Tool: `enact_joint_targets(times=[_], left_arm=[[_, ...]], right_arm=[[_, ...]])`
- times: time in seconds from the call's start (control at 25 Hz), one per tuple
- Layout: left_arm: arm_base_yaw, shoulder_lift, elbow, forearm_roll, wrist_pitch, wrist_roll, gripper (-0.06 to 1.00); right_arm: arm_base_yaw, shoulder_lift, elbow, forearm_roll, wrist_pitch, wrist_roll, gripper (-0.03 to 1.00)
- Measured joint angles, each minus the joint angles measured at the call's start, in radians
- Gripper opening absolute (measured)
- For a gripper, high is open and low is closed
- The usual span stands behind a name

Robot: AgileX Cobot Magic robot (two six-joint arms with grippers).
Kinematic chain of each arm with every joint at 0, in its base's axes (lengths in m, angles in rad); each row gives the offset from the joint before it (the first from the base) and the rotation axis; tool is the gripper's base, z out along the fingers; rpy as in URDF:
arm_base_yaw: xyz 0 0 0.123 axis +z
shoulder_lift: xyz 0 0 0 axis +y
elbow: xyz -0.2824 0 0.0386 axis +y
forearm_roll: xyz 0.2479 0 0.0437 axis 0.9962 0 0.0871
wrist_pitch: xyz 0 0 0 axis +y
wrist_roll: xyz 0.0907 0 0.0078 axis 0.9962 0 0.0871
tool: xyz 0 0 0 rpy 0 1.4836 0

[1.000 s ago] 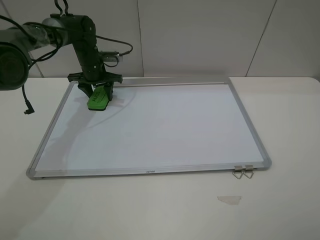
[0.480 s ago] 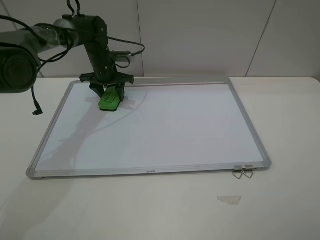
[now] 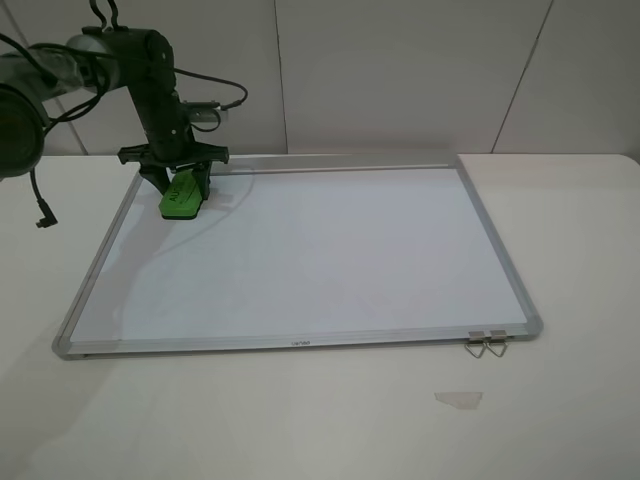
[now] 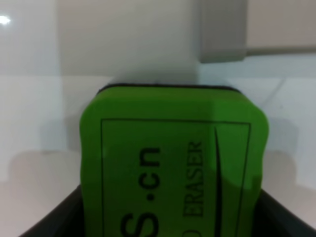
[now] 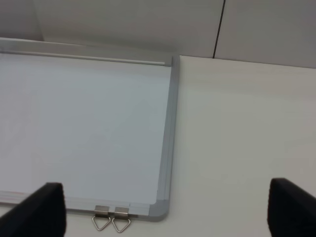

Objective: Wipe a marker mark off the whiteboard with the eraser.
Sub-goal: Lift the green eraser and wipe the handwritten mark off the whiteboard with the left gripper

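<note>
L pincer (image 3: 181, 186) clamped, aimed down; R pincer (image 5: 170, 211) spread.

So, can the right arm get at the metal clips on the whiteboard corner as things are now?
Probably yes. The clips hang off the whiteboard frame just ahead of the right end effector, whose fingers stand apart, and nothing lies between them.

eraser (image 3: 183, 197): bright green, with dark letters and a thin dark box line on top
whiteboard (image 3: 320, 250): white, with a silver-grey frame
left tool (image 3: 177, 185): black
table (image 3: 250, 420): plain white
clips (image 3: 486, 344): shiny silver, lower right of the frame
</note>
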Motion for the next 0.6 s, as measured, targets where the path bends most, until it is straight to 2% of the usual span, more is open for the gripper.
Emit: enact_joint_targets(times=[0.32,0.6], left_arm=[[-0.011,0.001,0.000,-0.009,-0.001,0.000,0.59],[-0.104,0.017,-0.010,-0.017,-0.011,0.000,0.59]], right_arm=[[0.000,0.000,0.000,0.000,0.000,0.000,0.82],[0.000,0.000,0.000,0.000,0.000,0.000,0.82]])
